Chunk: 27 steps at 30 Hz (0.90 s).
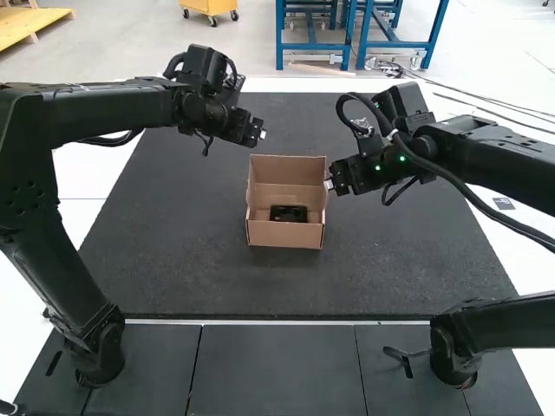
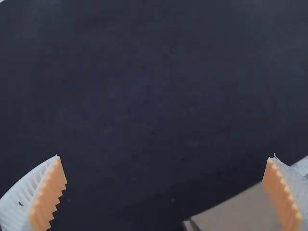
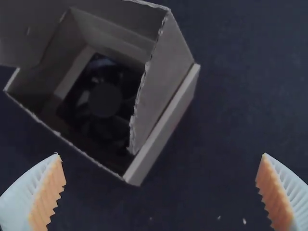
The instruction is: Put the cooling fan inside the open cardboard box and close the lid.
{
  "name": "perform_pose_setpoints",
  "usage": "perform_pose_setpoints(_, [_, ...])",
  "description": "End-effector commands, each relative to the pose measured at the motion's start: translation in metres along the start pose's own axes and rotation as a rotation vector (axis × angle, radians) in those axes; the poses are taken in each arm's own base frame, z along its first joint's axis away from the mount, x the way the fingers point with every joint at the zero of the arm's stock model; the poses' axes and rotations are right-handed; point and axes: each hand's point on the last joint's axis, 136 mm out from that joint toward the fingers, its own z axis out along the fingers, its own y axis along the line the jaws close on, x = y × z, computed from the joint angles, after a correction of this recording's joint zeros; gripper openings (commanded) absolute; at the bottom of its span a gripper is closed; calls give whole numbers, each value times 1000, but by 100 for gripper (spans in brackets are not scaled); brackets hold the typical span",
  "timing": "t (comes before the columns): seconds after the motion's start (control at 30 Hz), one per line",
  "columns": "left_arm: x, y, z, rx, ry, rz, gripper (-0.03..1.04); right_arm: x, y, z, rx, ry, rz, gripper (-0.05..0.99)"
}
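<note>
1. In the high view the cardboard box (image 1: 286, 227) stands upright near the middle of the dark mat (image 1: 173, 251). Its lid is not closed, and the rear flap stands up at the box's 12 o'clock side.
2. The cooling fan (image 1: 288, 212) lies flat on the floor of the box, below the rim. In the right wrist view the fan (image 3: 103, 108) shows as a black round hub with blades, walled in by cardboard on all sides.
3. The left gripper (image 1: 257, 132) hangs above the mat at about 11 o'clock from the box, apart from it. Its ribbed fingers (image 2: 48, 192) are spread wide with nothing between them, and a corner of cardboard shows near one of them.
4. The right gripper (image 1: 329, 184) sits at about 2 o'clock from the box, just beside the top corner of the side flap. I cannot tell whether it touches. Its fingers (image 3: 276, 192) are also spread wide and hold nothing, with the box (image 3: 163, 110) and fan lying ahead of them.
5. The side flap nearest the right gripper stands upright and has a ragged top edge.
6. The mat runs wide around the box toward 3, 6 and 9 o'clock, its borders well apart from the cardboard. The white table (image 1: 82, 178) shows beyond the mat.
</note>
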Motion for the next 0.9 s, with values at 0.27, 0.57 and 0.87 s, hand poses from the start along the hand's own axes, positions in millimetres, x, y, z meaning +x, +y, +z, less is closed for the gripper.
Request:
perform_pose_setpoints(0.27, [-12, -14, -8, 42, -18, 28, 96, -30, 1, -18, -12, -93, -8, 90])
perform_pose_setpoints(0.57, [-1, -27, -8, 68, 22, 57, 96, -37, 5, -22, -31, -108, -10, 90])
perform_pose_setpoints(0.87, [16, -28, -10, 74, 75, 54, 96, -37, 5, -23, -33, -108, -10, 90])
